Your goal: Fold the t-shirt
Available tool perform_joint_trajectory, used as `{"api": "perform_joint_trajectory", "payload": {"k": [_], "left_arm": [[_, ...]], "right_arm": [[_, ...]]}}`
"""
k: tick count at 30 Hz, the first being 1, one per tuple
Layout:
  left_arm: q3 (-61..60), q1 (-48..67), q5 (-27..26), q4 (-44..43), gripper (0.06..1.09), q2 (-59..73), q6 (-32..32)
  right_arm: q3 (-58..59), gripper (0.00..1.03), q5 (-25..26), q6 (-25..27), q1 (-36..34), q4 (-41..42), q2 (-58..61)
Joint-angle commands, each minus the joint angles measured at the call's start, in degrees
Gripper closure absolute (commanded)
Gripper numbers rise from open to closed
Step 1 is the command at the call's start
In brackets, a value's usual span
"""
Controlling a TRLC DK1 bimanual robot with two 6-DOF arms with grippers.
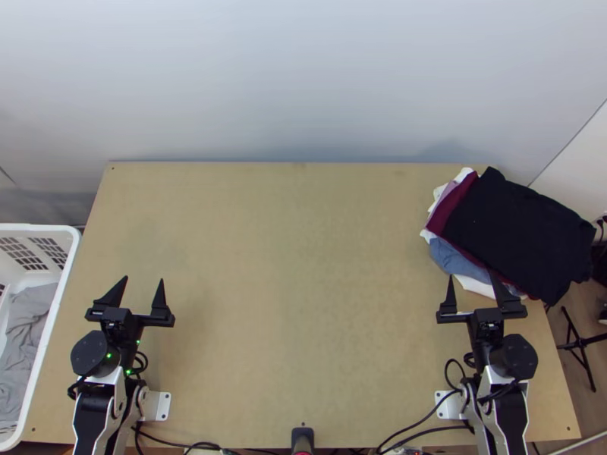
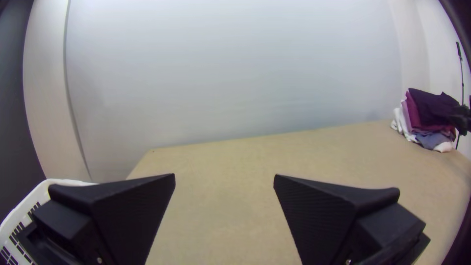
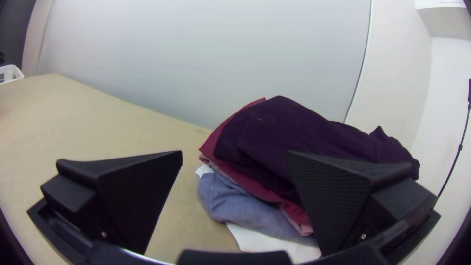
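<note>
Folded garments lie in a stack at the table's right side, a black one on top, with dark red, blue and white cloth beneath. My left gripper stands open over the table's left part, nothing between its fingers; the left wrist view shows that gripper with its fingers wide apart. Near the stack's front edge is my right gripper, open too. In the right wrist view the dark top garment lies beyond this gripper. Grey cloth lies bunched in the basket at the left.
The white basket stands against the left edge of the wooden table. Bare tabletop stretches between the two arms. Cables run along the near edge, and a pale wall rises behind the far edge.
</note>
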State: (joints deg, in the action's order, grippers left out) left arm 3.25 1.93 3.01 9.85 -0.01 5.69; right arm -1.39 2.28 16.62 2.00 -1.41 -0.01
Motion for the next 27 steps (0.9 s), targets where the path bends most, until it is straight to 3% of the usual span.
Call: {"api": "perform_joint_trajectory", "payload": {"k": [1,21,27], "left_arm": [[0.0,0.0,0.0,0.0,0.1,0.0,0.0],[0.0,1.1,-0.2,0.0,0.1,0.0,-0.1],[0.0,1.1,-0.2,0.0,0.1,0.0,-1.4]], "right_arm": [[0.0,0.04,0.0,0.0,0.0,0.0,0.0],[0.0,0.04,-0.4,-0.2,2.0,0.0,0.0],[0.0,0.04,-0.5,-0.6,7.2,0.0,-0.1]]}}
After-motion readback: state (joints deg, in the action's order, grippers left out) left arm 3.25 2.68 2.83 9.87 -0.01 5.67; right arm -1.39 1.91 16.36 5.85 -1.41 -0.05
